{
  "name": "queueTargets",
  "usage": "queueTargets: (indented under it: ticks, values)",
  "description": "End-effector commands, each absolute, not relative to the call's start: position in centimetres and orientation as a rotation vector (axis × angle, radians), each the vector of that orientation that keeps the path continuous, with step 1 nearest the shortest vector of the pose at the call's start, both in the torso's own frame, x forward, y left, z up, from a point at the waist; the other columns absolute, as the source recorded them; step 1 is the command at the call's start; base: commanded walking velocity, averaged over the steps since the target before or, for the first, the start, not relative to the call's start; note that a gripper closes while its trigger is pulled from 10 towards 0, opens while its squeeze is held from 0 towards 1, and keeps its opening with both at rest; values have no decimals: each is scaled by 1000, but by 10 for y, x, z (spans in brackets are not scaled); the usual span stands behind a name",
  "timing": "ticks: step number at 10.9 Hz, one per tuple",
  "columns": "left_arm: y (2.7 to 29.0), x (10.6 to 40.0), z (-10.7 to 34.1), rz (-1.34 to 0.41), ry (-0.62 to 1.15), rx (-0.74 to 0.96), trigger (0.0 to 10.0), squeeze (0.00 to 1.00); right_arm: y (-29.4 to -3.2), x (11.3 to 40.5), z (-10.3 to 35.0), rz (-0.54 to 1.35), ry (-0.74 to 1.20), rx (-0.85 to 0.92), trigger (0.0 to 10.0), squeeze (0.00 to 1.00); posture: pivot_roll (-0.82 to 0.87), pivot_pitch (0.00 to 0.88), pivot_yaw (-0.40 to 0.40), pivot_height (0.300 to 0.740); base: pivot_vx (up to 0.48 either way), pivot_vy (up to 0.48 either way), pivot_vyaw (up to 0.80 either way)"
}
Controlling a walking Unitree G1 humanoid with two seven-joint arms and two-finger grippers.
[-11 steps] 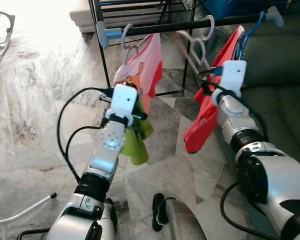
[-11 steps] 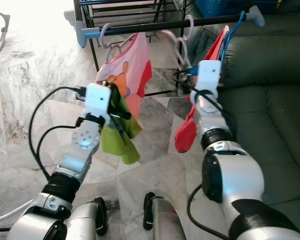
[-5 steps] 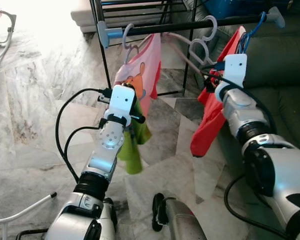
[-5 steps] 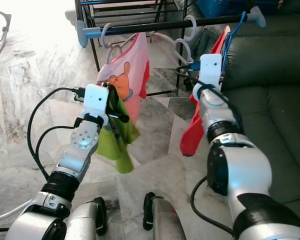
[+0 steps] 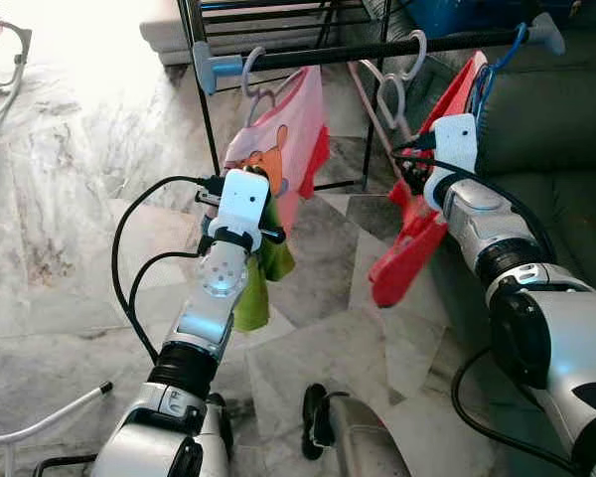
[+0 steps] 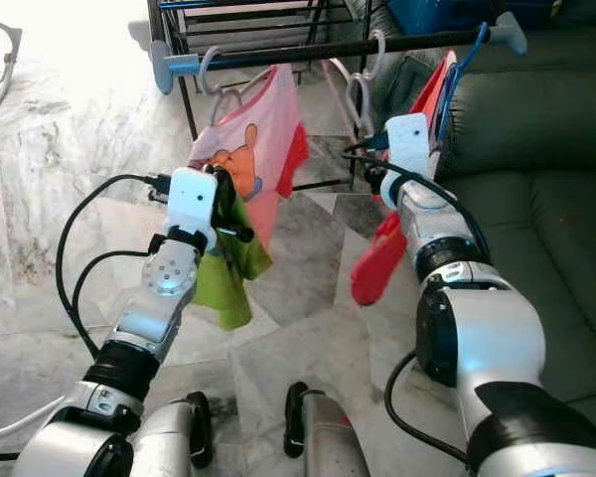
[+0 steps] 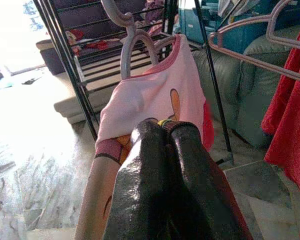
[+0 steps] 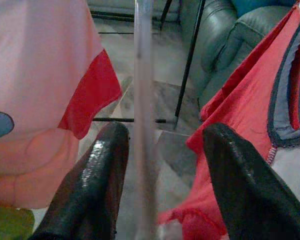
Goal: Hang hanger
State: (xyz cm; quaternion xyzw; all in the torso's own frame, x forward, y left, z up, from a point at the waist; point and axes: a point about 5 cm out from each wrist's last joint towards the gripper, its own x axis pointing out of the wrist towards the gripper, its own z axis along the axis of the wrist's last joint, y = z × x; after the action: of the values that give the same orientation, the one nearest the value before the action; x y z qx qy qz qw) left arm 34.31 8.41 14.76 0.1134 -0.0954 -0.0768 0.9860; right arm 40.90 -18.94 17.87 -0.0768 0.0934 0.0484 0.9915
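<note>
Pale grey plastic, the empty hanger (image 8: 142, 115) hooks on the black rack rail (image 5: 377, 50), its bar between the right gripper's (image 8: 162, 165) spread fingers. The left gripper (image 7: 162, 150) pinches a green garment (image 5: 263, 273) beside the pink shirt (image 5: 283, 139).

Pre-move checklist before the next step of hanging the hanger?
1. Left gripper fingers shut on green garment: ok.
2. Right gripper fingers open, pale grey hanger bar between them: ok.
3. Black clothes rail has free space between pink shirt and red garment: ok.
4. Green garment's hanger hook visible: cannot tell.
5. Empty grey hanger hooked on rail: ok.
</note>
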Motion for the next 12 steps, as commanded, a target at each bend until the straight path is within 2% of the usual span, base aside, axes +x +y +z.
queueTargets:
  ticks: [1, 12]
  values:
    - [82, 343, 149, -149, -199, 220, 10000, 0, -192, 410, 183, 86, 196, -151, 0, 0, -19, 225, -85, 740, 0, 0, 0]
    - [83, 344, 150, -145, -200, 226, 10000, 0, -193, 412, 190, 73, 132, -66, 0, 0, -32, 225, -75, 740, 0, 0, 0]
